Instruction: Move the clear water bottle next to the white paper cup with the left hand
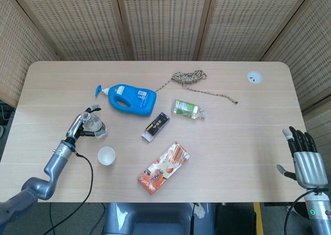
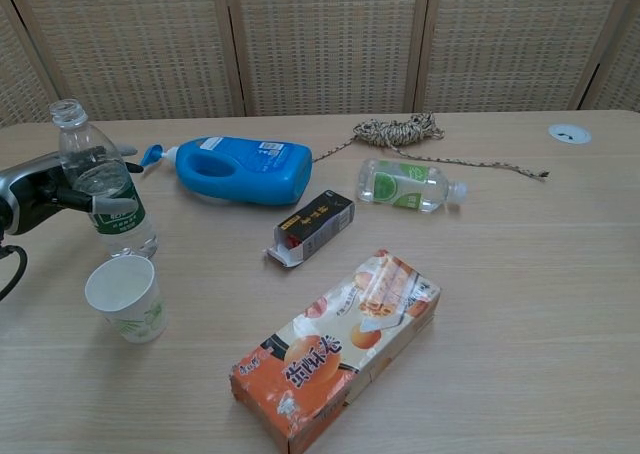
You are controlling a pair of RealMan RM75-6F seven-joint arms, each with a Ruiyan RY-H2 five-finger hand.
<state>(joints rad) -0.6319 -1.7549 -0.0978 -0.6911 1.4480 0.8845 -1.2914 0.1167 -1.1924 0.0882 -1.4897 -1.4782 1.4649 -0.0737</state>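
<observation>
Fingers of left hand opening around upright clear water bottle, just beyond white paper cup on tabletop; releasing it now.

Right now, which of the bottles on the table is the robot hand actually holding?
The clear water bottle with the green label, tilted in the left robot hand near the white paper cup. The blue pump bottle and small green-labelled bottle lie untouched.
</observation>
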